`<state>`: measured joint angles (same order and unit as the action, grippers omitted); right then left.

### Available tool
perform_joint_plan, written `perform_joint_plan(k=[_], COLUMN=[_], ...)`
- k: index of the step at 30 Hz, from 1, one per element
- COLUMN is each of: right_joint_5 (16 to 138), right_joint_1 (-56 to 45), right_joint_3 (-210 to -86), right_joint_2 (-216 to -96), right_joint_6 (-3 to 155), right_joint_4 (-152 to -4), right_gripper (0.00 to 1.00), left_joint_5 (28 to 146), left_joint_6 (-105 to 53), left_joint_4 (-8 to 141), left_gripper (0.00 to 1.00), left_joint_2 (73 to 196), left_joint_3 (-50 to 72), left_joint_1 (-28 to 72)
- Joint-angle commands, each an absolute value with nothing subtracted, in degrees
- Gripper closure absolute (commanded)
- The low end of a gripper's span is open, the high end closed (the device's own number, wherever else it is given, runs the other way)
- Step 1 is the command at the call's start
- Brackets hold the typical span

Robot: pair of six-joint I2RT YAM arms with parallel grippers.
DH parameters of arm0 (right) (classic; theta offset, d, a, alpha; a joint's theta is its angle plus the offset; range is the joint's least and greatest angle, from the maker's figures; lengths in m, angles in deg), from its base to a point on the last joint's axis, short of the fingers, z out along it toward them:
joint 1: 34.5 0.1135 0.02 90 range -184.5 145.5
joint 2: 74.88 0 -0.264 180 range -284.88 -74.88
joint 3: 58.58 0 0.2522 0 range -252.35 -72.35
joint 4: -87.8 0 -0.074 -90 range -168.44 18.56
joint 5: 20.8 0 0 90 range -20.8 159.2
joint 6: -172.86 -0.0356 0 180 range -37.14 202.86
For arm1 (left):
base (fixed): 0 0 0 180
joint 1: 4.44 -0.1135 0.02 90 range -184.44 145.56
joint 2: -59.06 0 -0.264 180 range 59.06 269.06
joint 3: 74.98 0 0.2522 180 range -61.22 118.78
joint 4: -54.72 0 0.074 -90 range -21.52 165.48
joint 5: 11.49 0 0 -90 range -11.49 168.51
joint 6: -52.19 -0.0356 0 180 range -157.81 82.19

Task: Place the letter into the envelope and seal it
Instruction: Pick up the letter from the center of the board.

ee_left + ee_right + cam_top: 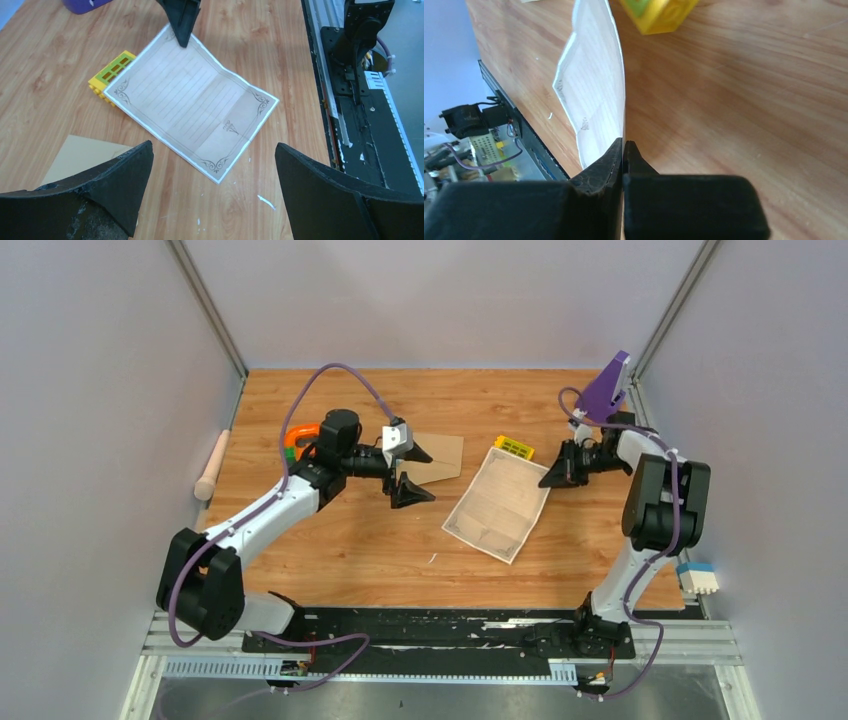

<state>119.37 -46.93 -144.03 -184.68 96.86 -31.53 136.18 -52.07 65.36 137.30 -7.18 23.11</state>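
Letter edge pinched; right tool low, slanted.

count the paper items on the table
2: the letter mid-table, one edge in the right pincer; the envelope left of it, by the left pincer. Others may be hidden.

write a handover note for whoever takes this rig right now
Left gripper: open, empty, above the near edge of the envelope, which lies flat on the table.
Right gripper: shut on the edge of the letter nearest the right arm. That edge is lifted; the rest lies unfolded on the table, apart from the envelope.
Done: letter gripped.
Left: put the letter into the envelope, seal the flap.
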Motion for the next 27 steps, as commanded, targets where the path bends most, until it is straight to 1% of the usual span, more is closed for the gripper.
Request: perform_joint_plan(k=[1,4,10,13,16,21,27], right_joint_5=[124.14,128.28,137.9,139.84,141.78,143.8,147.39], right_joint_1=[-44.71,-44.44,-44.44,-44.44,-44.44,-44.44,-44.44], right_joint_3=[-146.64,-147.1,-148.88,-150.72,-153.44,-157.08,-158.6], right_joint_2=[-171.35,-164.05,-156.33,-153.98,-152.32,-149.33,-145.77], right_joint_6=[102.21,104.37,107.27,109.39,112.98,115.82,116.35], right_joint_4=[-29.01,-27.8,-24.69,-20.86,-15.56,-10.14,-7.45], right_gripper=[1.0,1.0,1.0,1.0,1.0,1.0,1.0], left_joint_5=[136.76,136.21,134.74,134.83,136.33,141.98,144.68], left_joint_6=[-49.5,-48.31,-47.55,-48.31,-49.17,-47.4,-42.65], left_joint_4=[61.13,59.88,59.02,61.25,64.24,66.65,62.11], left_gripper=[0.0,0.0,0.0,0.0,0.0,0.0,0.0], left_joint_2=[136.07,137.29,140.4,143.16,145.59,150.28,152.9], left_joint_3=[-8.51,-8.46,-6.58,-3.79,1.47,8.2,8.8], left_joint_1=[23.11,23.16,23.16,23.13,23.15,23.16,23.13])
